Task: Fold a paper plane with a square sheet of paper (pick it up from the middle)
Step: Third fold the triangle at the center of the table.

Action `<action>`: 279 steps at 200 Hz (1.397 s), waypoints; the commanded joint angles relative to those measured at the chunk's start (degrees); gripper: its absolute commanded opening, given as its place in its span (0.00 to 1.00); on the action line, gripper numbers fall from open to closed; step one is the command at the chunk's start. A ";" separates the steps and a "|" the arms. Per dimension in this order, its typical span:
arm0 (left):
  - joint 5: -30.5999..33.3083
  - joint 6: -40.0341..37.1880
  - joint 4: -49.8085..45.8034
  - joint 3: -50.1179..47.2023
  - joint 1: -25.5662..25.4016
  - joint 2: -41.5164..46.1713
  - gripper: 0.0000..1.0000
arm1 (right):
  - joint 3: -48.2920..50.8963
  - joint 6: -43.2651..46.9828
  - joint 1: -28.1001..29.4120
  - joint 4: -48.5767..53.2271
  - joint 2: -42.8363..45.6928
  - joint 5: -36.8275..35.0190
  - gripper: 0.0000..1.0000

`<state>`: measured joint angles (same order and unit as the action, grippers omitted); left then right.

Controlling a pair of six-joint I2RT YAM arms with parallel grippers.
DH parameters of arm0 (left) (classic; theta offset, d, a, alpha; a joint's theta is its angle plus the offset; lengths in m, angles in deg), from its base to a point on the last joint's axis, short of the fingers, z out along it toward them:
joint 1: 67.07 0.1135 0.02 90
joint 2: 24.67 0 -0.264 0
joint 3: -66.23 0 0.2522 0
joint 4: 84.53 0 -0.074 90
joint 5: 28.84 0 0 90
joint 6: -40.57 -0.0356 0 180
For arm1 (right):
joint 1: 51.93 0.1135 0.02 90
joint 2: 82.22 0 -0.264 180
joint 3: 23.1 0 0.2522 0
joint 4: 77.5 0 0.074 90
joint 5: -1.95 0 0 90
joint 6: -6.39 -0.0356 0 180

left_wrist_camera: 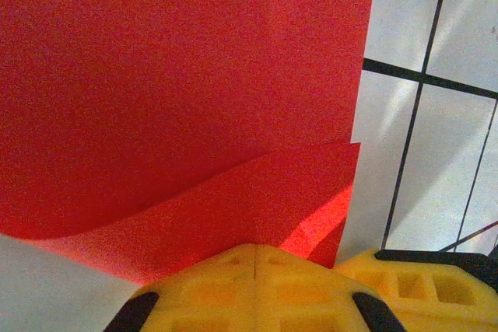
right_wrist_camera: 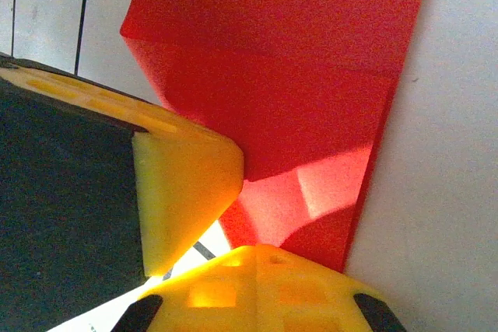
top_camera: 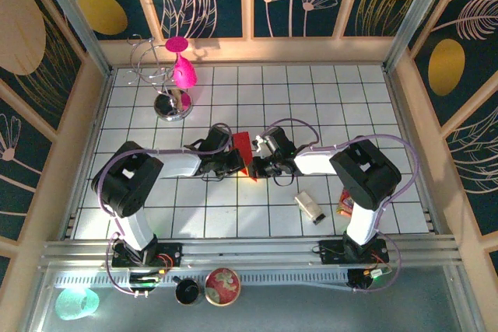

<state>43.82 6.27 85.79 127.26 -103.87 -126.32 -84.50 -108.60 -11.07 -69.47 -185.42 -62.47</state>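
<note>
Two grips: the left end effector (top_camera: 243, 167) and right end effector (top_camera: 259, 169) both pinch shut on the folded red paper sheet (top_camera: 243, 145) mid-counter (top_camera: 311, 99).

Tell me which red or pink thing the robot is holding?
The red sheet of paper in the middle: the left gripper and right gripper pinch it. The pink goblet sits at the back, untouched.
</note>
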 commanded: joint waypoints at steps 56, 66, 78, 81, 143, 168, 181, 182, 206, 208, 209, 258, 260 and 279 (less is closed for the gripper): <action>4.16 -6.50 -5.16 -2.89 9.92 -0.80 0.07 | 2.37 0.14 -0.15 10.69 -3.84 -8.71 0.00; 5.15 -7.91 -6.56 -2.44 11.18 -0.48 0.07 | 2.54 -0.07 -0.17 10.65 -3.81 -8.71 0.00; 6.30 -9.28 -8.37 -1.55 12.60 -0.47 0.08 | 2.59 -0.14 -0.16 10.55 -3.78 -8.69 0.00; 6.43 -9.56 -8.60 -1.42 12.89 -0.40 0.08 | 2.55 -0.19 -0.17 10.52 -3.83 -8.63 0.00; 7.11 -13.61 -12.17 2.74 15.52 0.48 0.13 | 2.29 -1.72 -0.17 5.49 -1.12 -4.31 0.00; 7.91 -14.82 -14.33 5.01 15.61 0.95 0.15 | 2.01 -3.58 -0.17 -0.19 1.07 -1.03 0.00; 7.98 -14.67 -14.58 5.46 15.61 2.04 0.15 | 1.54 -4.87 -0.25 -3.39 2.47 0.17 0.01; 8.01 -14.62 -14.60 5.46 15.61 2.10 0.15 | 1.52 -5.05 -0.25 -3.70 2.60 0.26 0.02; 5.32 -12.02 -11.86 3.97 15.61 6.20 0.18 | 1.28 -8.19 -0.52 -10.29 5.40 1.23 0.10; 4.87 -11.56 -11.19 3.58 15.59 6.64 0.19 | 1.35 -8.44 -0.56 -10.90 5.62 1.23 0.11; 4.69 -11.26 -10.84 3.38 15.60 6.86 0.19 | 1.38 -8.55 -0.59 -11.20 5.76 1.22 0.11; -3.09 3.63 10.62 -9.49 14.22 13.82 0.36 | 3.63 -13.49 -2.27 -17.99 5.82 0.79 0.21; -3.06 3.96 10.91 -9.61 14.04 13.90 0.36 | 3.61 -13.52 -2.28 -17.93 5.64 0.90 0.21; -2.96 6.52 12.52 -11.49 13.10 14.15 0.39 | 2.82 -13.85 -2.19 -17.17 4.15 1.48 0.23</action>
<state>43.10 5.95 91.14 118.32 -89.68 -112.83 -81.81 -120.23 -12.95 -84.55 -179.56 -62.12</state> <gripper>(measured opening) 0.380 0.224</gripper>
